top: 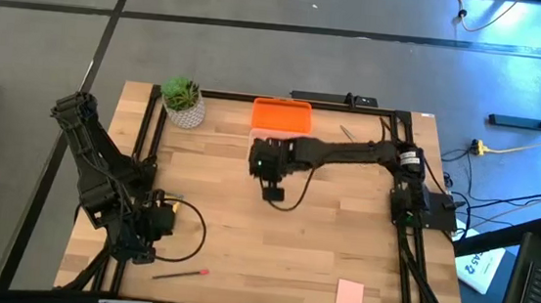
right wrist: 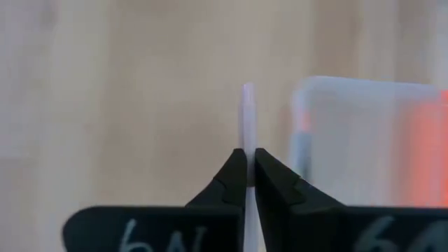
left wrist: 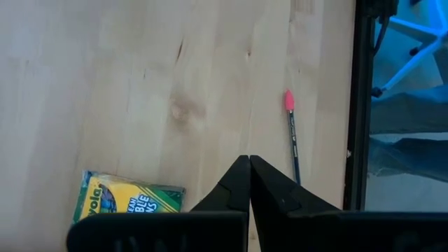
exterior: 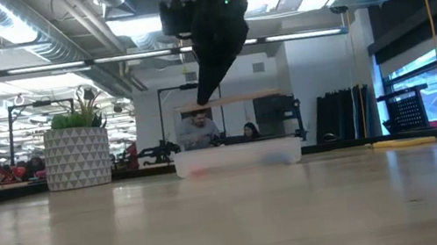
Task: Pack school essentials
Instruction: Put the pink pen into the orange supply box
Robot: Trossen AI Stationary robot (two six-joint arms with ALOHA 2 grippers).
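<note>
My right gripper (top: 274, 193) hangs above the table's middle, just in front of the clear case (right wrist: 371, 133) with the orange lid (top: 281, 116). It is shut on a pale thin stick (right wrist: 248, 119). My left gripper (left wrist: 249, 164) is shut on nothing above the near left of the table. Below it lie the green-yellow crayon box (left wrist: 129, 198) and the red-tipped pencil (left wrist: 292, 136), both flat on the wood. The pink note pad (top: 349, 294) lies flat near the front right. My right gripper pinches the pale thin stick (right wrist: 248, 143) between its two fingertips. The stick lies in the gap's own line and sticks out past the tips. The fingers slant down from above. The stick (exterior: 237, 99) is lifted clear of the table and looks about level.
A small potted plant (top: 184, 100) stands at the far left, next to the case. A pair of yellow-handled scissors lies right of the orange lid. Black frame rails (top: 142, 160) run along the table's left and right edges. Bare wood lies between the two arms.
</note>
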